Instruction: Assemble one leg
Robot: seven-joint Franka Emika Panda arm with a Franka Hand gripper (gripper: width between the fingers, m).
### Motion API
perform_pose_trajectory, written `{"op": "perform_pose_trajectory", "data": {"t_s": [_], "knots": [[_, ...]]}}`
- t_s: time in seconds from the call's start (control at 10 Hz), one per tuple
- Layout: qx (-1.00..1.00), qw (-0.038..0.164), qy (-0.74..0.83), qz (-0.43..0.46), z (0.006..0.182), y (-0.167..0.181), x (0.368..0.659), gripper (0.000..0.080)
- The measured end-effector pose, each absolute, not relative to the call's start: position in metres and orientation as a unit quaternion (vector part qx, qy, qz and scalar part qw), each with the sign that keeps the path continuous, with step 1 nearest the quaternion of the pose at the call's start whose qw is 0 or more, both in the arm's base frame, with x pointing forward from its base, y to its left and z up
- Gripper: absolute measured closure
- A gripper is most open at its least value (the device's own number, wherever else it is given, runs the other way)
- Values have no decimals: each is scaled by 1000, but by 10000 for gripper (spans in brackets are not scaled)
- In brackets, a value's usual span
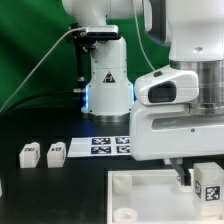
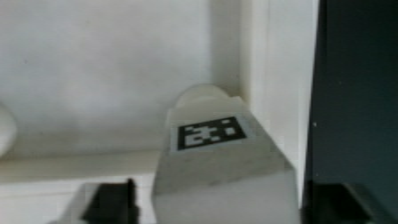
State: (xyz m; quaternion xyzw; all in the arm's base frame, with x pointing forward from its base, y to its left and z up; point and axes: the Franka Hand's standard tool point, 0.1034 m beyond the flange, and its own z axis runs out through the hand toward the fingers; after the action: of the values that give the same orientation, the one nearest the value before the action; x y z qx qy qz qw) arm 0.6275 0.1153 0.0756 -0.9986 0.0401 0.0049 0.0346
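My gripper is closing on a leg, a stubby white post with a black-and-white tag on its face. The leg is at the right end of the large flat white panel at the front. In the wrist view the leg fills the space between the two dark fingers of the gripper, tag facing the camera, with the panel below it. Two more legs lie on the black table at the exterior view's left.
The marker board lies behind the panel, in front of the robot base. The arm's big white link hides the right side. A round socket shows at the panel's left corner. Black table borders the panel.
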Motion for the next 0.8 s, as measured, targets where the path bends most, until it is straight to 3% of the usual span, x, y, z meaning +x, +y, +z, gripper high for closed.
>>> {"op": "perform_pose_trajectory", "data": {"t_s": [0.1, 0.2, 0.6, 0.8], "knots": [[-995, 36, 96, 7, 76, 115, 627, 417], [-985, 35, 166, 10, 76, 115, 628, 508], [-894, 37, 445, 26, 75, 113, 628, 508], [-786, 48, 615, 46, 73, 111, 629, 508]]}}
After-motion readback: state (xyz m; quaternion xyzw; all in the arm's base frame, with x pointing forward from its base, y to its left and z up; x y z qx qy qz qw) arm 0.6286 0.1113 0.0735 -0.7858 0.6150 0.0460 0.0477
